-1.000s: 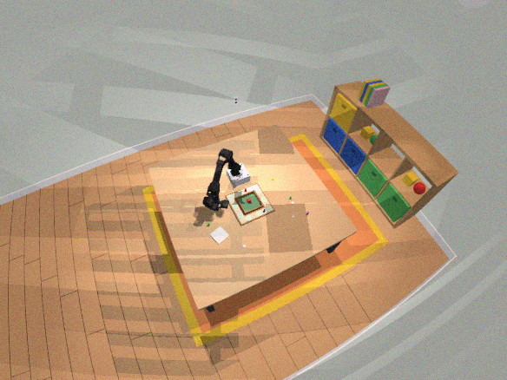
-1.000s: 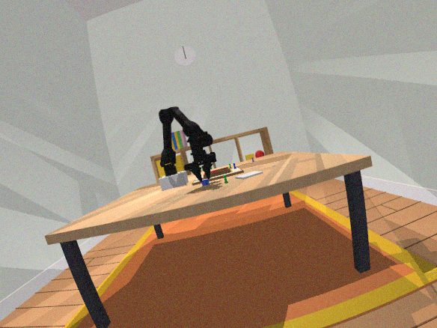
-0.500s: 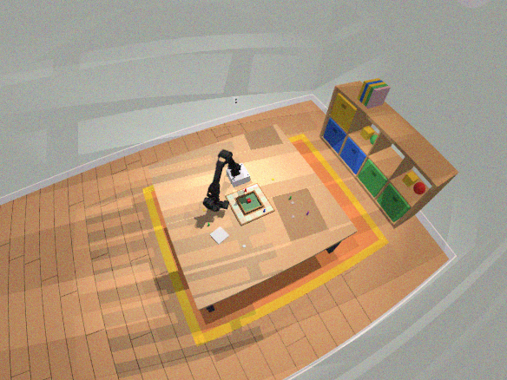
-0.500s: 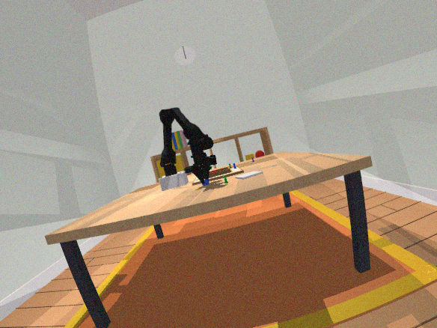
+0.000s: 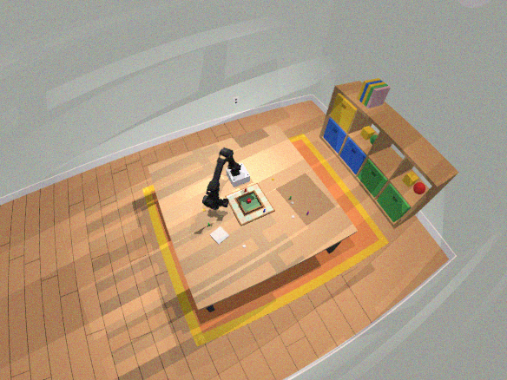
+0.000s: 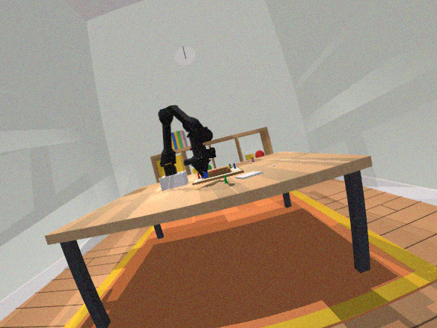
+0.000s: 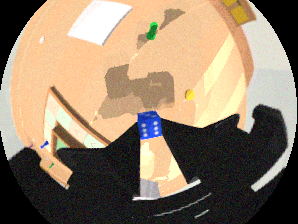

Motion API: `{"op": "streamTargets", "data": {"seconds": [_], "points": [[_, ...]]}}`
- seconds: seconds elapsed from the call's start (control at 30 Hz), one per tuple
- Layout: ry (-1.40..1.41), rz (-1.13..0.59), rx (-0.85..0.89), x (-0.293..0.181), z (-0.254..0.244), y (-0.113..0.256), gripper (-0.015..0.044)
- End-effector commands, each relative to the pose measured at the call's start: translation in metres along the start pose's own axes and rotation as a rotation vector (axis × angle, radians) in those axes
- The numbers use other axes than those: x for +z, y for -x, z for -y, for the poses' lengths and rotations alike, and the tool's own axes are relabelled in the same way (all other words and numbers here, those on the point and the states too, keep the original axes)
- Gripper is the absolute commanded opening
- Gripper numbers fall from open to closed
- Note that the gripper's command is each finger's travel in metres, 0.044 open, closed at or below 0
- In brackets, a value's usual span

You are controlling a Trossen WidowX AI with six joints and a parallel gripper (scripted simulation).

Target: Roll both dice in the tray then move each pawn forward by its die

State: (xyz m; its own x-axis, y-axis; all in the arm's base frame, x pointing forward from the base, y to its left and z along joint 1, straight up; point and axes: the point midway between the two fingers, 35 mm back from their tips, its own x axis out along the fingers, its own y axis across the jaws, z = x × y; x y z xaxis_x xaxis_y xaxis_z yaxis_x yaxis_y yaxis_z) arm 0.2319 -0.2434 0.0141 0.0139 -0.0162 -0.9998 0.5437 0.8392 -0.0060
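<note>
My gripper (image 5: 222, 203) (image 6: 204, 172) (image 7: 148, 123) is shut on the blue die (image 6: 205, 174) (image 7: 149, 125), held a little above the table beside the board (image 5: 249, 219) (image 7: 64, 119). The top view does not show that die. The red die (image 5: 248, 200) lies in the tray (image 5: 254, 211) in the middle of the board; its number is too small to read. The red pawn (image 5: 245, 190) (image 6: 198, 175) stands on the board's side near the arm base. The blue pawn (image 5: 264, 211) (image 6: 234, 165) (image 7: 45, 144) stands near the far corner.
A green pawn (image 5: 209, 224) (image 6: 226, 180) (image 7: 152, 31), a white slab (image 5: 219, 235) (image 6: 250, 174) (image 7: 100, 21) and a yellow disc (image 5: 203, 210) (image 7: 189, 94) lie around the gripper. Beyond the board are a purple pawn (image 5: 307, 212), another green piece (image 5: 290, 198) and small white pieces.
</note>
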Motion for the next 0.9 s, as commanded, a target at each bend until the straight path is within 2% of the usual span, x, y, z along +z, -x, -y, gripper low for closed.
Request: {"op": "streamTargets", "data": {"seconds": [0.0,0.27,0.43,0.87], "points": [[-0.003,0.011,-0.003,0.004,-0.001,0.030,0.0000],[-0.003,0.011,-0.003,0.000,-0.005,0.085,0.0000],[0.005,0.011,-0.003,0.001,-0.009,0.086,0.0000],[0.159,0.016,-0.002,0.003,-0.081,0.076,0.0000]]}}
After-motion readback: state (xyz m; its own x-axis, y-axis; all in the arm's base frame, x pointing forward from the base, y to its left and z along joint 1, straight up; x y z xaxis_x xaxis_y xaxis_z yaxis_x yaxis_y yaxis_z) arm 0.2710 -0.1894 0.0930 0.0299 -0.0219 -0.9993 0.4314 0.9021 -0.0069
